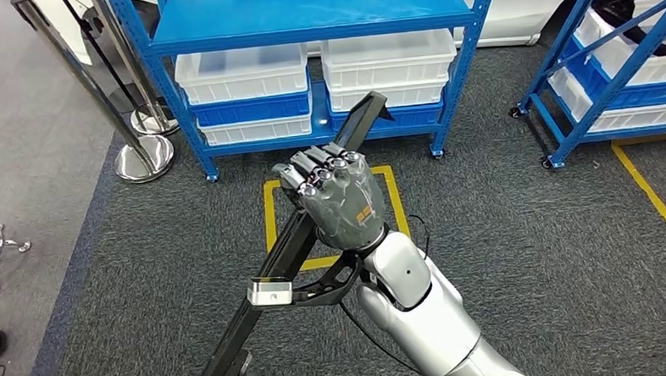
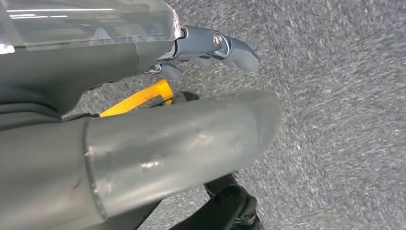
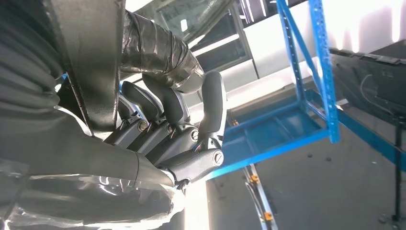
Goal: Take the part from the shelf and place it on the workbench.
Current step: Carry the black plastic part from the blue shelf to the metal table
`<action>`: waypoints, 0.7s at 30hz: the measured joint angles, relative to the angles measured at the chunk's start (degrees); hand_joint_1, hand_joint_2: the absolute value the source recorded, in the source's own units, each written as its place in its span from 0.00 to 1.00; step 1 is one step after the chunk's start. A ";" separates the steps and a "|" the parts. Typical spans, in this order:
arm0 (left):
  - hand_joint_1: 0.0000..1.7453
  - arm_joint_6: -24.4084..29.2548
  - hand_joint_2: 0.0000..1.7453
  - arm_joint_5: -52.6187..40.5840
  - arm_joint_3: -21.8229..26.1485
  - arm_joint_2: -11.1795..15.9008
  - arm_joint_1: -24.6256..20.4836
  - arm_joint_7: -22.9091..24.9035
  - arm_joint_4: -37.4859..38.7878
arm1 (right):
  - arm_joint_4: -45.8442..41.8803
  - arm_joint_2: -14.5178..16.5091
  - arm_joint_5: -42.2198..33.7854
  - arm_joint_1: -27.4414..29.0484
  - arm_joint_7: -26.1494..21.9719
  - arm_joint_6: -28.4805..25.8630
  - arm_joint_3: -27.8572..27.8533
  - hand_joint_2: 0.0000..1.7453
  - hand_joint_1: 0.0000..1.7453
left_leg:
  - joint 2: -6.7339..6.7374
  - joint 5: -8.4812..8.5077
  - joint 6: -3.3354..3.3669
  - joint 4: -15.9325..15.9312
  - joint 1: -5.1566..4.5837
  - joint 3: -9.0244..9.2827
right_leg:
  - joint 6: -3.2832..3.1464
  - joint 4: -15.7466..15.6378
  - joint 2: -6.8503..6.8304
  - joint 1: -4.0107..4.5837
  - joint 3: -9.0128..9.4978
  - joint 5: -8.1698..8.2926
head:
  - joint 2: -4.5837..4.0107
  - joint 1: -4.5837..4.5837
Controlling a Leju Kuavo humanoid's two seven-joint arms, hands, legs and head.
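The right hand (image 1: 339, 200) held the part (image 1: 306, 231), a long black bar, with fingers (image 3: 167, 103) curled around it nearer one end, in front of the blue shelf (image 1: 305, 24) and above the carpet. The left hand (image 2: 210, 45) hung over the carpet; its fingers' state could not be told. Judged best: keep the grip firm and the bar level while carrying, its long ends kept off the shelf posts.

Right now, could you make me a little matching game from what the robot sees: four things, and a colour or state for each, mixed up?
Things:
1. long part
2. shelf frame
3. bins
4. floor tape

Descriptions:
A. yellow
B. white
C. black, gripped by the right hand
D. blue

Pairs: 1-C, 2-D, 3-B, 4-A
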 joint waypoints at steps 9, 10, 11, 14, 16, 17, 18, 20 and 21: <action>0.00 0.23 0.00 0.05 -0.02 0.01 -0.19 0.37 0.02 | -0.22 -0.57 1.29 0.55 -0.50 -0.02 0.00 1.00 1.00 | 0.50 5.93 2.20 -1.31 0.14 -5.38 | 2.29 15.58 0.28 -0.52 -3.77 -10.32 | 0.00 0.04; 0.00 0.23 0.00 -0.01 -0.02 0.01 -0.19 0.44 0.02 | -0.32 -0.62 1.44 0.68 -0.67 -0.02 0.00 1.00 1.00 | 0.50 6.40 2.07 -0.96 0.15 -6.32 | 2.38 15.55 0.27 -0.66 -2.62 -9.03 | 0.00 0.04; 0.00 0.24 0.00 -0.02 -0.03 0.02 -0.22 0.47 0.02 | -0.45 -0.64 1.54 0.75 -0.84 -0.02 0.00 1.00 1.00 | 0.50 6.78 1.90 -0.55 0.17 -7.19 | 2.42 13.47 0.25 -0.82 -0.44 -7.54 | 0.00 0.04; 0.00 0.32 0.00 -0.03 -0.05 0.14 -0.49 0.45 0.02 | -0.99 -0.54 1.62 0.60 -1.44 -0.02 0.00 1.00 1.00 | 0.42 7.60 1.10 0.92 0.05 -9.19 | 2.09 2.94 0.31 -0.86 7.32 -7.82 | 0.00 0.02; 0.00 0.41 0.00 -0.04 -0.06 0.25 -0.72 0.38 0.02 | -1.19 -0.45 1.39 0.46 -1.79 -0.02 0.00 1.00 1.00 | 0.38 8.35 0.35 1.25 0.01 -9.83 | 1.44 0.11 0.42 -0.49 8.64 -8.75 | 0.00 0.01; 0.00 0.43 0.00 -0.05 -0.07 0.33 -0.77 0.37 0.02 | -1.19 -0.44 1.07 0.40 -1.86 -0.02 0.00 1.00 1.00 | 0.37 8.72 -0.06 1.19 0.12 -10.06 | 0.97 -0.06 0.38 -0.48 8.30 -8.38 | 0.00 0.02; 0.00 0.44 0.00 -0.05 -0.07 0.41 -0.78 0.38 0.02 | -1.13 -0.43 0.55 0.34 -1.88 -0.01 0.00 1.00 1.00 | 0.31 8.42 -0.42 1.44 0.29 -10.44 | 0.48 -0.19 0.29 -0.49 7.87 -7.78 | 0.00 0.01; 0.00 0.44 0.00 -0.03 -0.07 0.54 -0.73 0.40 0.02 | -0.92 -0.40 -1.01 0.15 -1.61 0.01 0.11 1.00 1.00 | 0.20 4.89 -1.03 4.37 0.58 -11.80 | -0.44 -0.44 0.11 -0.61 6.65 -6.44 | 0.00 -0.02; 0.00 0.45 0.00 0.00 -0.07 0.60 -0.71 0.40 0.02 | -0.76 -0.40 -1.83 0.03 -1.34 0.02 0.27 1.00 1.00 | 0.17 1.98 -1.27 7.44 0.66 -12.76 | -0.69 -0.44 0.07 -0.57 5.89 -5.80 | 0.00 -0.02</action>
